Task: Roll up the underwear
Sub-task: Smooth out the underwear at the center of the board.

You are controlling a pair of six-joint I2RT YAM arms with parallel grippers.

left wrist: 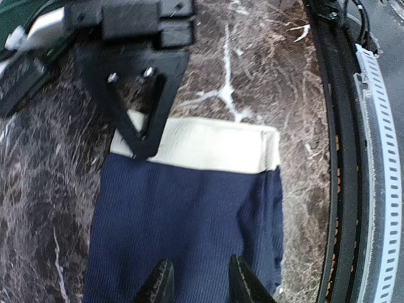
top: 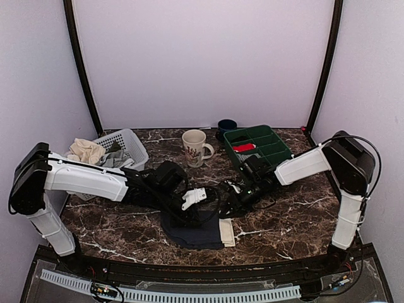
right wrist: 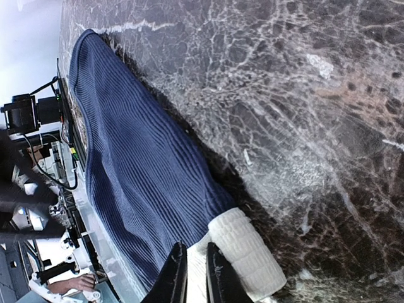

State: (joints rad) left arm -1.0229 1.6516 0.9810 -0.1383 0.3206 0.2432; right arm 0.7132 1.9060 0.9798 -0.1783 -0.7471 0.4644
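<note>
Right pincer (right wrist: 195, 252) had its two fingers pressed nearly together on the cream waistband (left wrist: 208, 145) of the underwear (left wrist: 183, 214). A sliver of that pale cloth showed between them in its own wrist view, so it read as a pinch on the band's edge. Just beside those fingers the band bulged up in one thick ribbed fold. From the left wrist view, one black finger of this pincer touched the band near its corner.

Left pincer (left wrist: 200, 262) hung at the opposite, navy end of the garment. Its fingers were spread, with flat cloth visible in the gap. Whether the tips actually touched the fabric could not be told.

Outward from the two pincers, the underwear lay spread on the marbled bench (left wrist: 252, 63), on the near side of the mug (top: 194, 146), toward the arm bases. Its waistband pointed to the mug's right. A white basket (top: 126, 142) of cloths sat left of the mug. A green tray (top: 278, 148) sat to the mug's right.

By my judgement the rolling had barely started. The navy body was flat and unwound, and only the lifted fold at the band hinted at a first turn. Nearly everything remained: curling the band over, winding the whole length toward the left pincer's end, and leaving a tight bundle.
</note>
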